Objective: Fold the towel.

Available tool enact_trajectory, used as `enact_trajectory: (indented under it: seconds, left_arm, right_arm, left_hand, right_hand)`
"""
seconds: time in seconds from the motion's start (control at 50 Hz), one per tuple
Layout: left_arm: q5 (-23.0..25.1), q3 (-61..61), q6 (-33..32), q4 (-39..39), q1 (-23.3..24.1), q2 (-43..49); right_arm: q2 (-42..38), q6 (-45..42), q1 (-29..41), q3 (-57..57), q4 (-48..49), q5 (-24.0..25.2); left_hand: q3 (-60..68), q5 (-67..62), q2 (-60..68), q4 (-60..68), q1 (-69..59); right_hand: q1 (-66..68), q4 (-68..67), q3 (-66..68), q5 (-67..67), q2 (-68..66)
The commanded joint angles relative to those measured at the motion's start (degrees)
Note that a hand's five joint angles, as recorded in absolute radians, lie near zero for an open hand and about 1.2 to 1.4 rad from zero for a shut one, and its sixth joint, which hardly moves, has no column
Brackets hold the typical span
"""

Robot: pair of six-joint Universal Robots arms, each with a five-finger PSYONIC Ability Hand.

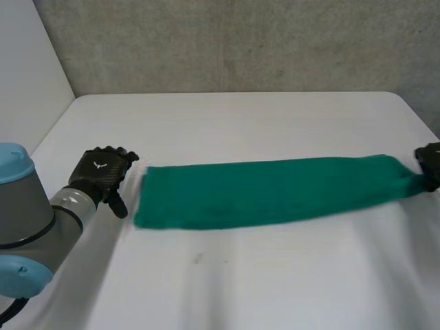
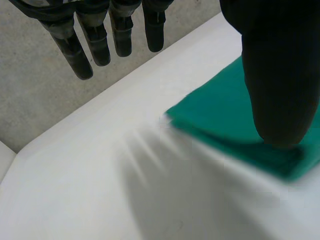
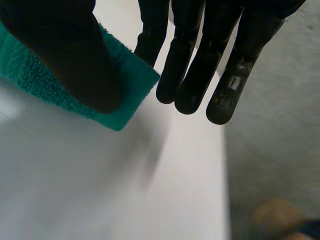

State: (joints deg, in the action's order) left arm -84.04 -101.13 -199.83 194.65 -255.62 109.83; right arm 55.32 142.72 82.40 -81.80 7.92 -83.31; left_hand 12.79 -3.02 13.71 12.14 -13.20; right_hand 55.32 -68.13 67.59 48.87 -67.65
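A green towel point(image 1: 275, 189), folded into a long strip, lies across the white table point(image 1: 234, 275) from left to right. My left hand point(image 1: 103, 173) rests just off its left end, fingers straight and apart from the cloth. In the left wrist view the thumb point(image 2: 280, 65) hangs over the towel's point(image 2: 220, 117) near corner and the fingers point(image 2: 100, 40) point past it. My right hand point(image 1: 430, 165) is at the towel's right end, which narrows into it. In the right wrist view the thumb point(image 3: 65, 50) pinches that end point(image 3: 127, 82) against the fingers point(image 3: 200, 55).
A grey concrete wall point(image 1: 240, 41) stands behind the table's far edge and a white panel point(image 1: 27, 69) at the left. The table's right edge point(image 3: 225, 165) runs close beside my right hand, with floor beyond it.
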Motion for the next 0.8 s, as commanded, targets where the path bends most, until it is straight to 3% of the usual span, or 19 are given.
enact_trajectory:
  seconds: [0.02, 0.1, 0.12, 0.2, 0.3, 0.38, 0.48, 0.52, 0.54, 0.56, 0.6, 0.7, 0.74, 0.8]
  left_arm:
    - [0.1, -0.3, 0.0, -0.1, -0.1, -0.2]
    - [0.1, -0.4, 0.1, -0.1, -0.1, -0.4]
    - [0.1, -0.4, 0.1, -0.1, -0.1, -0.4]
    - [0.1, -0.5, 0.1, -0.1, -0.2, -0.8]
    - [0.1, -0.5, 0.1, -0.1, -0.2, -1.0]
    - [0.1, -0.6, 0.1, 0.0, -0.2, -1.2]
    - [0.1, -0.6, 0.1, 0.2, -0.1, -1.2]
    - [0.1, -0.6, 0.1, 0.2, -0.1, -1.2]
    - [0.2, -0.6, 0.1, 0.2, -0.1, -1.2]
    - [0.3, -0.6, 0.1, 0.2, -0.1, -1.3]
    - [0.3, -0.4, 0.1, 0.2, 0.4, -1.4]
    - [0.8, 1.3, 0.1, 0.2, 3.5, -1.6]
    - [1.4, 2.3, 0.3, 0.2, 5.6, -1.6]
    - [2.4, 4.2, 1.0, 0.2, 9.4, -1.4]
  right_arm:
    - [3.2, -9.4, 2.8, 3.0, -0.1, -1.2]
    - [4.8, -7.6, 13.6, 6.0, 0.5, 2.1]
    - [4.8, -7.6, 13.7, 6.0, 0.5, 2.1]
    - [4.6, -7.5, 27.3, 9.0, 1.0, 7.7]
    - [-1.9, -7.7, 41.8, 13.4, 5.3, 11.4]
    - [-7.1, -7.6, 47.9, 16.2, 8.0, 11.9]
    - [-12.1, -7.4, 52.4, 18.1, 8.5, 12.0]
    - [-12.9, -7.6, 53.2, 18.3, 8.5, 11.0]
    - [-13.4, -7.5, 53.6, 18.3, 8.7, 9.9]
    - [-13.3, -7.3, 53.5, 18.4, 8.6, 9.1]
    - [-13.0, -7.0, 53.1, 18.5, 8.5, 6.1]
    - [-10.1, -1.4, 50.6, 15.7, 5.6, -7.3]
    - [-7.9, 1.5, 48.7, 13.6, 3.5, -9.0]
    - [-4.1, 8.0, 44.6, 8.9, -0.2, -7.7]
  left_hand:
    - [-2.4, 2.6, -3.3, -1.8, 2.8]
    - [-2.4, 2.6, -3.3, -1.8, 2.8]
    - [-2.4, 2.6, -3.3, -1.8, 2.8]
    - [-2.4, 2.6, -3.3, -1.8, 2.8]
    - [-2.4, 2.6, -3.3, -1.8, 2.8]
    - [-2.4, 2.6, -3.3, -1.8, 2.8]
    - [-2.4, 2.6, -3.3, -1.8, 2.8]
    - [-2.4, 2.6, -3.3, -1.8, 2.8]
    - [-2.4, 2.6, -3.3, -1.8, 2.8]
    - [-2.4, 2.6, -3.3, -1.8, 2.8]
    - [-2.4, 2.6, -3.3, -1.8, 2.8]
    - [-2.4, 2.6, -3.3, -1.8, 2.8]
    - [-2.4, 2.6, -3.3, -1.8, 2.8]
    - [-2.1, 2.3, -3.0, -1.4, 2.5]
  right_hand:
    - [24.7, -11.9, 12.4, 21.1, -12.4]
    - [24.7, -11.9, 12.4, 21.1, -12.4]
    - [24.7, -11.9, 12.4, 21.1, -12.4]
    - [24.7, -11.9, 12.4, 21.1, -12.4]
    - [24.7, -11.9, 12.4, 21.1, -12.4]
    - [24.7, -11.9, 12.4, 21.1, -12.4]
    - [19.7, -6.9, 7.5, 16.2, -7.4]
    - [-14.9, 27.7, -27.2, -18.5, 27.3]
    - [-39.8, 52.6, -52.0, -43.3, 52.1]
    - [-45.3, 58.1, -57.6, -48.9, 57.6]
    - [-45.3, 58.1, -57.6, -48.9, 57.6]
    - [-45.3, 58.1, -57.6, -48.9, 57.6]
    - [-45.3, 58.1, -57.6, -48.9, 57.6]
    - [-45.3, 58.1, -57.6, -48.9, 57.6]
